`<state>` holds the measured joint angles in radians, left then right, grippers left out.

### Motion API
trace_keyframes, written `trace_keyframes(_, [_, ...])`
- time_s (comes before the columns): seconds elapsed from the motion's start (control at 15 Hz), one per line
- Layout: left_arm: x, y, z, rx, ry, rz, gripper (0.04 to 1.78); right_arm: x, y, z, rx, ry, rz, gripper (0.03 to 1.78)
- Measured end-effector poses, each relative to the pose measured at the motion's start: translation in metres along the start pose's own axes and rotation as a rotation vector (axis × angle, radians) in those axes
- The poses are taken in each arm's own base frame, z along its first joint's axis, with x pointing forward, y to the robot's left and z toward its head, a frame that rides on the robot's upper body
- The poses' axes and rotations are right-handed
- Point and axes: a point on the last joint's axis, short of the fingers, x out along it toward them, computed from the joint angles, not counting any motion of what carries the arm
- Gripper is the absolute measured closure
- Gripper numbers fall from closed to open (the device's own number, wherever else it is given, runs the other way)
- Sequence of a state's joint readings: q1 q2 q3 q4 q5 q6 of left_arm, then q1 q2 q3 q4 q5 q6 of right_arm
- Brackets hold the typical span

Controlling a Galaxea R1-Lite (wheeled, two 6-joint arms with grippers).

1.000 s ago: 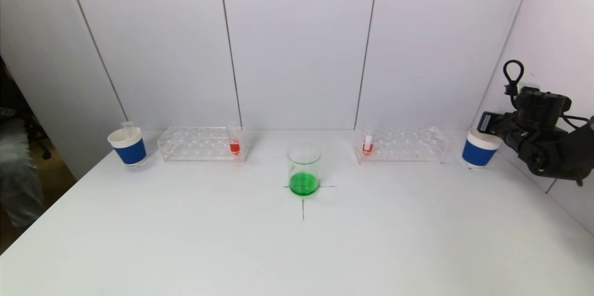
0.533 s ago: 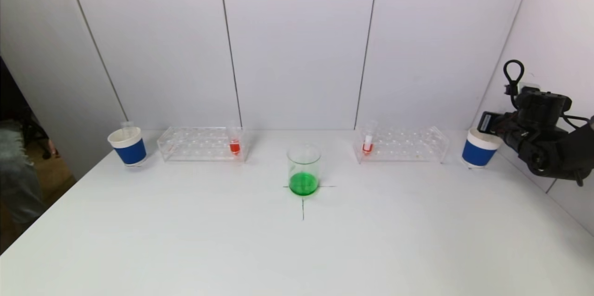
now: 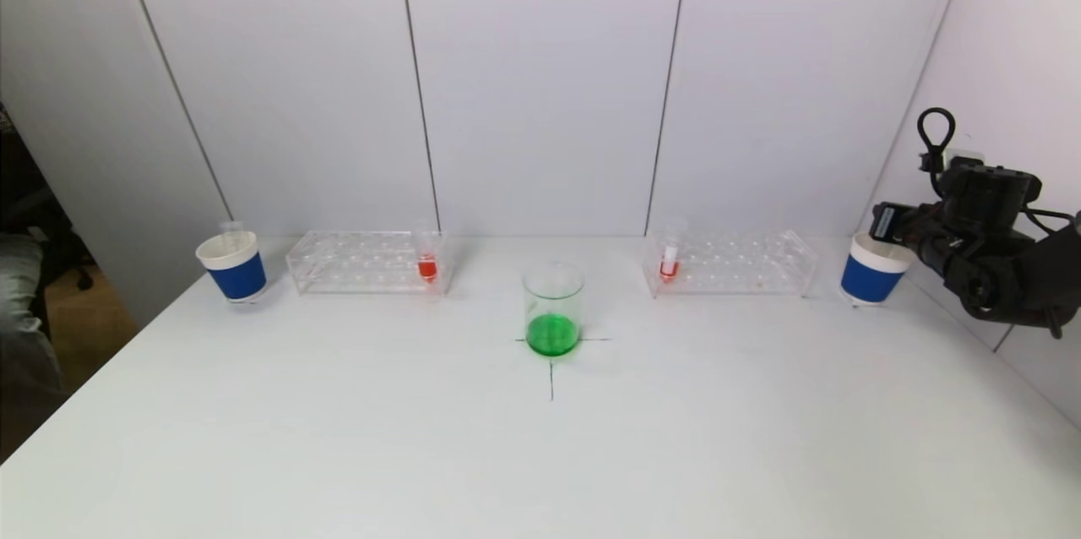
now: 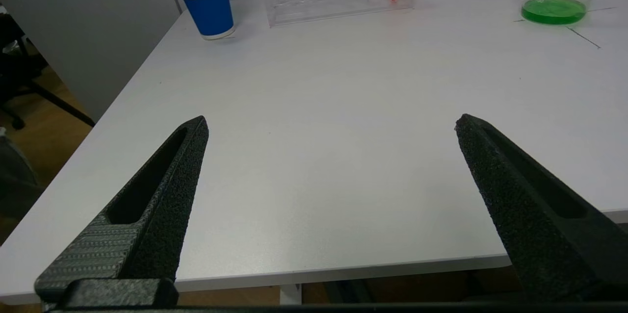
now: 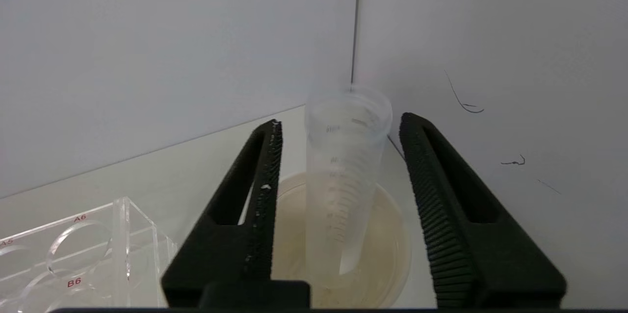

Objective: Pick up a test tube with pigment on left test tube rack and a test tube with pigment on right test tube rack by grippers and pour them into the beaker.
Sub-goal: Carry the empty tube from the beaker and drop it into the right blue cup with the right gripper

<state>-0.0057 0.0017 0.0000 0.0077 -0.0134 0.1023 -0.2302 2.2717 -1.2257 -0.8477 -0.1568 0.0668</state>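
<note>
The glass beaker (image 3: 553, 308) with green liquid stands mid-table on a cross mark. The left clear rack (image 3: 367, 261) holds a tube of red pigment (image 3: 427, 263) at its right end. The right rack (image 3: 730, 262) holds a red-pigment tube (image 3: 669, 260) at its left end. My right gripper (image 5: 341, 121) is open above the right blue cup (image 3: 874, 270). An empty clear tube (image 5: 343, 180) stands in that cup between the fingers, with a gap on each side. My left gripper (image 4: 331, 118) is open and empty over the table's front left edge, outside the head view.
A second blue cup (image 3: 232, 267) with an empty tube stands left of the left rack; it also shows in the left wrist view (image 4: 210, 6). Wall panels close the back and right side, near the right arm (image 3: 988, 269). The table drops off at left.
Neither arm nor any tube has visibly moved. Only a figure beyond the table's left edge has shifted.
</note>
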Motion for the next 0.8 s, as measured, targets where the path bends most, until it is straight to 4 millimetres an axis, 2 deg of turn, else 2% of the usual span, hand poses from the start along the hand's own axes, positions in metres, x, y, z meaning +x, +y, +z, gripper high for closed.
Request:
trace_keyframes(0.2, [0.0, 0.0, 0.0, 0.0, 0.0, -0.001, 0.06, -0.0004, 0.0, 0.0002, -0.001, 0.0, 0.0, 0.33])
trace_keyframes(0.4, [0.0, 0.0, 0.0, 0.0, 0.0, -0.001, 0.06, -0.0008, -0.0001, 0.0012, -0.001, -0.002, 0.0, 0.08])
trace_keyframes(0.8, [0.0, 0.0, 0.0, 0.0, 0.0, 0.0, 0.06, -0.0028, -0.0001, 0.0058, 0.0, -0.013, 0.001, 0.04])
